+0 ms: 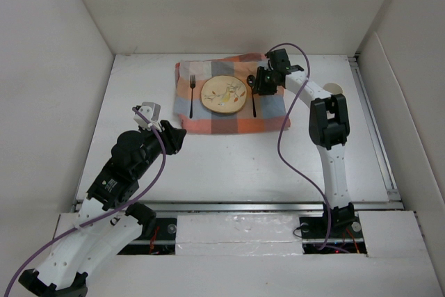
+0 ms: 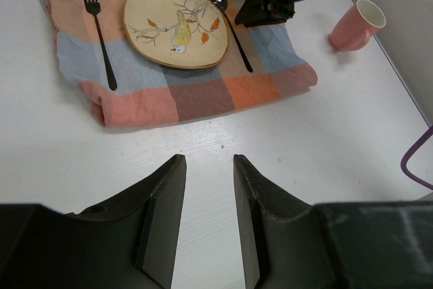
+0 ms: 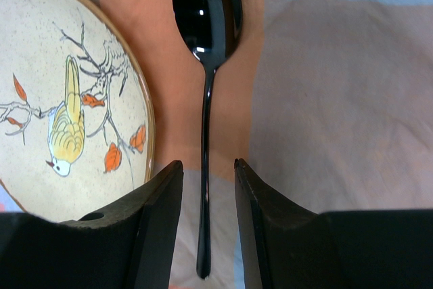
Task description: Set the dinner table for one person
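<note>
Dinner table (image 1: 229, 165), plate (image 1: 224, 94) on cloth (image 1: 208, 124), pink cup (image 2: 355, 26) nearby

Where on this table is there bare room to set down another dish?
Bare tabletop lies between the checked cloth and the table's near edge, and along the cloth's left side. Crowded: the cloth holds fork, plate and spoon, with the right gripper over the spoon.

Plate (image 2: 174, 25), fork (image 2: 98, 32) and spoon (image 2: 233, 35) lie on checked cloth (image 2: 203, 96); pink cup (image 2: 355, 25) nearby.
</note>
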Motion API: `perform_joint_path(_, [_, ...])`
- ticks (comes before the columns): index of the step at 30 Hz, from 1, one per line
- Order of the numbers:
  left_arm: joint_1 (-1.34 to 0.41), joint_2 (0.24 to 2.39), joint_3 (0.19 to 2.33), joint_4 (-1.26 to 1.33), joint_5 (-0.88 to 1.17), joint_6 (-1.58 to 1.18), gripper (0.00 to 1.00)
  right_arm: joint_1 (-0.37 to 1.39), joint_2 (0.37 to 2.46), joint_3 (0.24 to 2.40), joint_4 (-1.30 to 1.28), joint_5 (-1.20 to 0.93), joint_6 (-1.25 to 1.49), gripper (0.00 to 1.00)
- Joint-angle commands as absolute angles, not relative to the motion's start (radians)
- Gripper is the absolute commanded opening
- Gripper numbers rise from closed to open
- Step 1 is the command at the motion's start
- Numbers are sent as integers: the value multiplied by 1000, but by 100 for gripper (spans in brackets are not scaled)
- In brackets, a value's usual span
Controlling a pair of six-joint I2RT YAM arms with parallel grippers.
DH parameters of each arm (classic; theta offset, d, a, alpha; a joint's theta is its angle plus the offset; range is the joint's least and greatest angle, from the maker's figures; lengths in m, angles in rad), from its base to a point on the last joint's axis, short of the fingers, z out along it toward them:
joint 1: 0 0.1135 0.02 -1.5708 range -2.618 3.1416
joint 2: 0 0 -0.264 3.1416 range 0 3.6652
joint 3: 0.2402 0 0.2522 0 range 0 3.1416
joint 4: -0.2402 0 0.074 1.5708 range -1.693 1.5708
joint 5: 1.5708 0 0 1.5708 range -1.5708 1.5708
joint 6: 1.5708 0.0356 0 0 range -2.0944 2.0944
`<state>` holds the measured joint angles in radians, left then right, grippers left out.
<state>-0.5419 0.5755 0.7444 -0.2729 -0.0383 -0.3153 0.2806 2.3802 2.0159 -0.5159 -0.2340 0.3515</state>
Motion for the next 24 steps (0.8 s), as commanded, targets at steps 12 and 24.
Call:
perform_joint_path(12, [-540,545,756,-219,-6,-298,31,127,1701,1539,-399,254,342,14])
perform_joint_path(24, [-540,557,756,-215,38,-295,32,-8,1885,1658,-523,270,290,51])
